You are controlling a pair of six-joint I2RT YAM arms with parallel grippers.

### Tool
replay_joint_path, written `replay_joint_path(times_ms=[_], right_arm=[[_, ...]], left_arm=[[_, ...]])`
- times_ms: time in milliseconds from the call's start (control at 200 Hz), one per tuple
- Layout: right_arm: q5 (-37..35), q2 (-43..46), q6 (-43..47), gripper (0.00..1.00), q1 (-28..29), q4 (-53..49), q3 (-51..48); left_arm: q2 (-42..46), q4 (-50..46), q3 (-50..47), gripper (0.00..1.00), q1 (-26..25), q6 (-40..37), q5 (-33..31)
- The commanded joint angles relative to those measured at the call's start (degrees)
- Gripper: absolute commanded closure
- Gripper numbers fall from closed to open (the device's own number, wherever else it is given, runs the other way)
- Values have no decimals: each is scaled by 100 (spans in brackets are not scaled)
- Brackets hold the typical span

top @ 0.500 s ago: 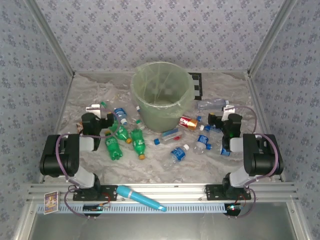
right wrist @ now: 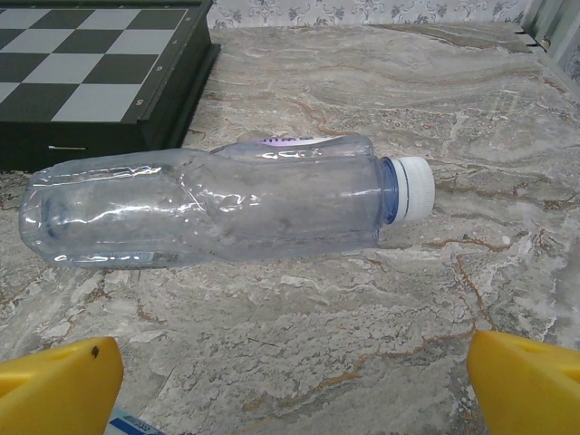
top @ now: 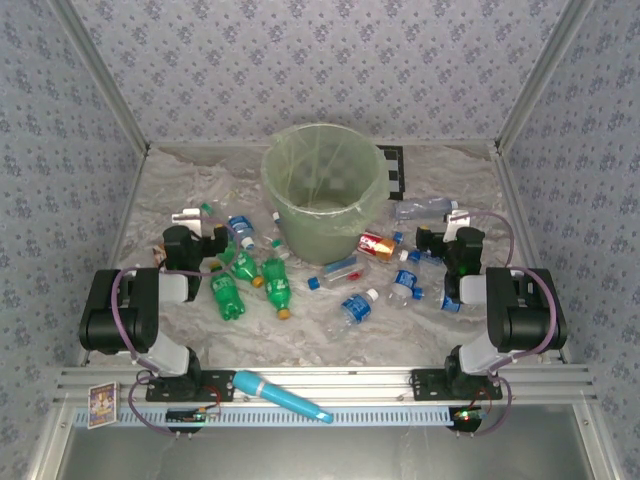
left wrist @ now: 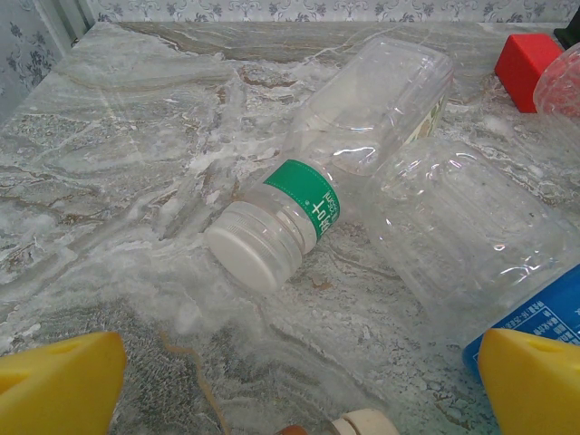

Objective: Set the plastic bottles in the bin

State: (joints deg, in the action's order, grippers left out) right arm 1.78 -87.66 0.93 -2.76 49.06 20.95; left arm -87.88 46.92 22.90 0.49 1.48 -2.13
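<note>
Left gripper (left wrist: 294,390): jaws spread wide, empty. Green-labelled clear bottle (left wrist: 308,199) on its side just ahead, cap toward fingers; judged pick target. Right gripper (right wrist: 292,385): likewise wide, empty. White-capped clear bottle (right wrist: 217,208) crosswise ahead. Bin (top: 290,215) farther ahead, between both.

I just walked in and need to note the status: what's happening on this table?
Two robot arms are set to clear plastic bottles into the bin. Nothing is picked up yet. The left gripper is open, facing a clear green-labelled bottle. The right gripper is open, facing a clear white-capped bottle beside a chessboard. The other bottles, green ones among them, lie scattered on the table around the bin.
</note>
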Motion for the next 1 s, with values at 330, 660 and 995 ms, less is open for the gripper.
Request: replay_joint_path(times_ms=[330, 660, 995], right_arm=[[23, -26, 39, 1, -31, -32, 103], [-52, -10, 26, 1, -11, 10, 87], [-964, 1590, -480, 0, 8, -1495, 262]], left_arm=[[-13, -45, 92, 0, 39, -25, 63], [563, -1625, 706, 0, 111, 250, -510], [1686, -5381, 2516, 0, 155, 1577, -1203]])
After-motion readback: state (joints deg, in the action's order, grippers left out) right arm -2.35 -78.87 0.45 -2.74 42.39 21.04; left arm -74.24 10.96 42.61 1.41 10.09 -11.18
